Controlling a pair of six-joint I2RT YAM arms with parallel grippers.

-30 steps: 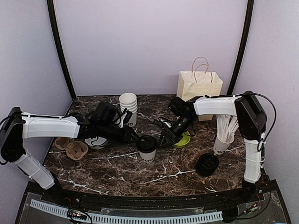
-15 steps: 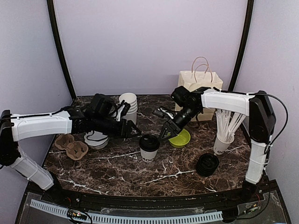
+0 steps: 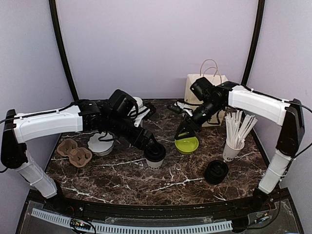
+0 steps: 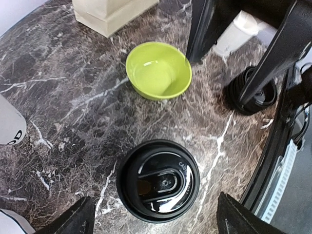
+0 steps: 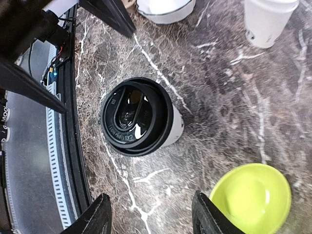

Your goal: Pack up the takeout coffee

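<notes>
One takeout coffee (image 3: pixel 155 155), lidded, upright mid-table, near an empty lime-green bowl (image 3: pixel 186 145). Left gripper (image 3: pixel 148 141) spread wide just over it, pinching nothing; right gripper (image 3: pixel 184 131) parted too, up by the bowl. Stick-stuffed cup (image 3: pixel 233 146), black lid stack (image 3: pixel 216 171) off right.

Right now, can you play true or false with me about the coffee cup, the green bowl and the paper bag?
1. The coffee cup wears a black lid. True.
2. The green bowl is full of coffee. False: it is empty.
3. The paper bag lies flat. False: it stands upright at the back.
4. The white sticks stand in a white cup. True.
5. The left fingers squeeze the coffee cup. False: they stand open, apart from it.
</notes>
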